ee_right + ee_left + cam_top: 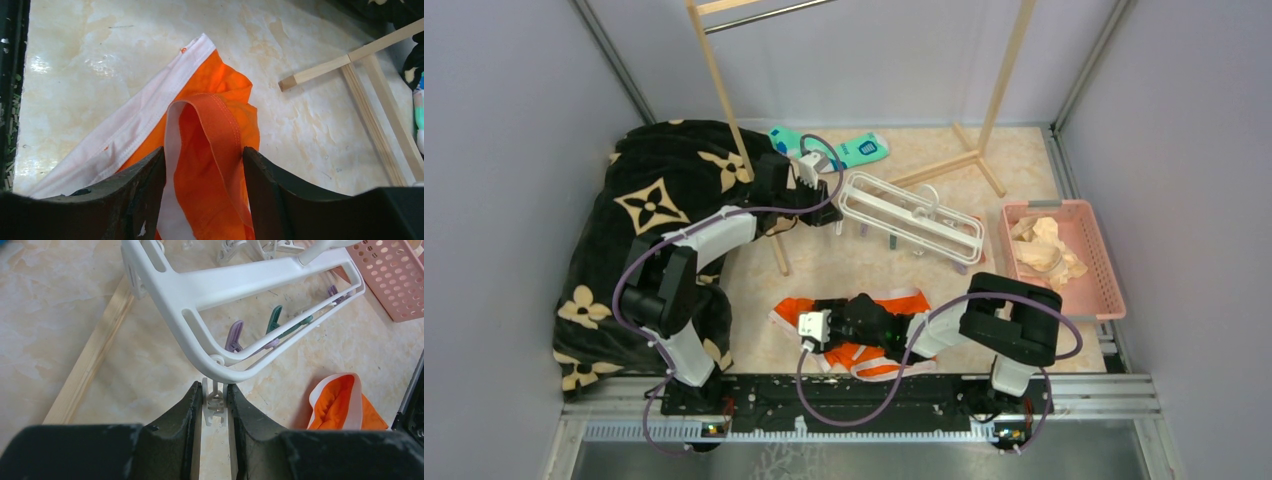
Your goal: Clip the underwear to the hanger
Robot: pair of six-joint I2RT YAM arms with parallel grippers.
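The white hanger (914, 215) lies tilted on the table, with purple and teal clips (235, 336) dangling under its frame (200, 290). My left gripper (215, 390) is at the frame's near corner, shut on a small white clip (215, 405) hanging there. The orange underwear (904, 300) lies crumpled near the front edge, white waistband (125, 125) to the left. My right gripper (204, 150) is low over it. Its jaws stand apart on either side of a raised orange fold (210, 130), with the right one touching the cloth.
A pink basket (1064, 255) holding beige cloth (1044, 250) sits at the right. The wooden rack (724, 100) stands at the back, its foot (350, 60) on the table. A teal sock (849, 150) lies behind the hanger. A black patterned blanket (654, 200) fills the left.
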